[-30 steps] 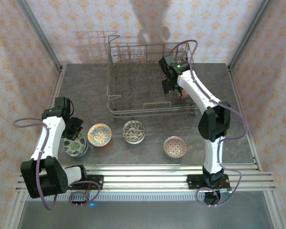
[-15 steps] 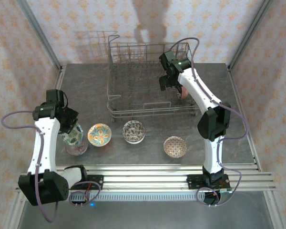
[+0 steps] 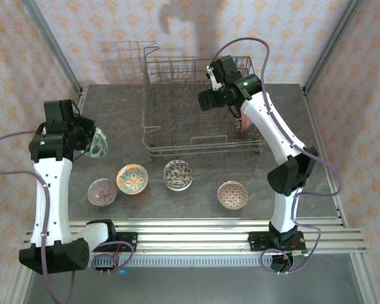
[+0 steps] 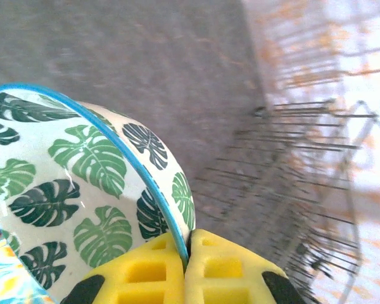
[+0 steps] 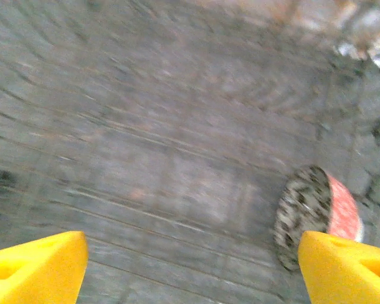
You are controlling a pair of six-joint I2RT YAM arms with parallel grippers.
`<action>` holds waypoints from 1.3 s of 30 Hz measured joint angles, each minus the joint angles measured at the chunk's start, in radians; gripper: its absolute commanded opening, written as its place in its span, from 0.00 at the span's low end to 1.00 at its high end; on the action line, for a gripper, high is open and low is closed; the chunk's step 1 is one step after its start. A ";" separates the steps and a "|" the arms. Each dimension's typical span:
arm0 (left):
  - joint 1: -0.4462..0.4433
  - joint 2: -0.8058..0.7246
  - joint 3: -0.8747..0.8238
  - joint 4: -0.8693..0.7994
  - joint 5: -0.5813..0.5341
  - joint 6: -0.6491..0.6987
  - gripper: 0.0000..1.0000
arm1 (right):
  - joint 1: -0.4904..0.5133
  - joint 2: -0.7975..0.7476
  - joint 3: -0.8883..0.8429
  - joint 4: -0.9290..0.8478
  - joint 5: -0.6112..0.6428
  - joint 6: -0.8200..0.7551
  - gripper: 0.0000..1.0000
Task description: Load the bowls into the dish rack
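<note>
Left claw (image 4: 187, 253) pinches the leaf bowl (image 4: 82, 183) by its rim, left of the dish rack (image 3: 196, 149). I'd stand it on edge inside, after handing it to the open right claw (image 5: 190, 266) above the rack.

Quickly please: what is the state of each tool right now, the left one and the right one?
Left tool: closed on the rim of the green leaf bowl.
Right tool: open, holding nothing.
</note>
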 measured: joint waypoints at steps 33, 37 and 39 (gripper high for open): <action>-0.447 0.422 0.570 0.209 -0.089 -0.085 0.00 | 0.291 -0.199 -0.490 0.992 -0.118 0.010 0.51; -0.459 0.422 0.570 0.212 -0.105 -0.089 0.00 | 0.294 -0.183 -0.502 1.069 -0.050 0.015 0.49; -0.465 0.422 0.570 0.212 -0.108 -0.092 0.00 | 0.294 -0.166 -0.501 1.099 -0.028 0.016 0.49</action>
